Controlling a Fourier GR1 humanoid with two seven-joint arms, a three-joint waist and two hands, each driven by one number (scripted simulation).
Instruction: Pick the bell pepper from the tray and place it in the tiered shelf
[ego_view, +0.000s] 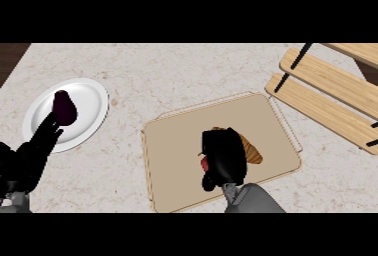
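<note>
Bell pepper (202, 163) under right hand (224, 155), fingers curled round it, on tray (173, 150)

Two hands: left (29, 157), right (224, 157). One tray (177, 145), centre. One plate (88, 102), far left, one dark purple vegetable (64, 107) on it. One shelf (332, 90), far right. One red pepper (204, 164), one brown item (253, 154), both mostly hidden.

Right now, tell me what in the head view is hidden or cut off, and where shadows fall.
Head view: the right hand covers most of the bell pepper; the tiered shelf runs off the right edge; the left hand overlaps the plate; a faint shadow edges the tray.
</note>
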